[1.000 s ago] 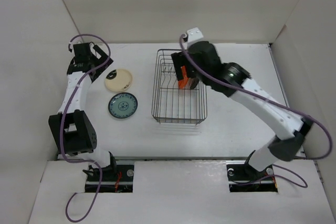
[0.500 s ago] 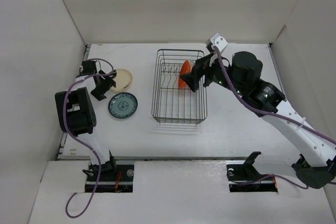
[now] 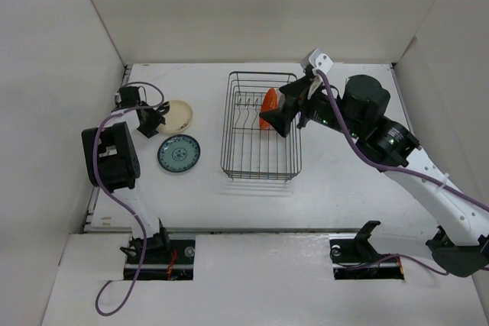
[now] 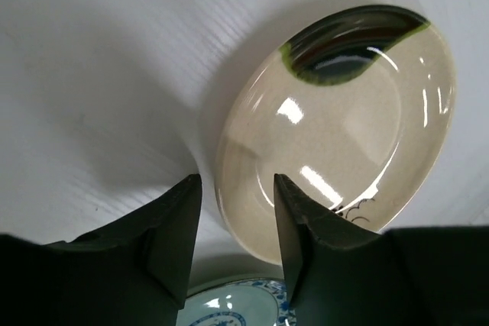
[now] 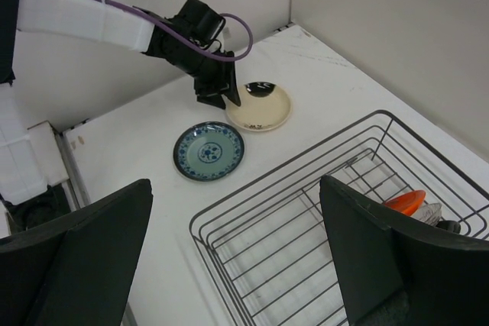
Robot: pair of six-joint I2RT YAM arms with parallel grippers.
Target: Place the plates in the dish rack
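Observation:
The cream plate (image 3: 177,114) with a dark mark lies flat on the table, left of the dish rack (image 3: 260,177). My left gripper (image 3: 155,121) is at its left rim. In the left wrist view the left gripper (image 4: 233,242) straddles the cream plate's (image 4: 344,135) rim, jaws narrowed, with a gap still showing: open. The blue-patterned plate (image 3: 179,153) lies just in front of it. An orange plate (image 3: 268,108) stands on edge in the rack's far part. My right gripper (image 3: 284,111) hovers over the rack, wide open and empty.
White walls enclose the table on the left, back and right. From the right wrist, the wire rack (image 5: 306,211) fills the lower right, with the orange plate (image 5: 405,201) at its far end and the blue-patterned plate (image 5: 208,150) on the table.
The left gripper came down to the cream plate's rim and its jaws narrowed around it. The right arm pulled back from the rack, with the orange plate standing inside.

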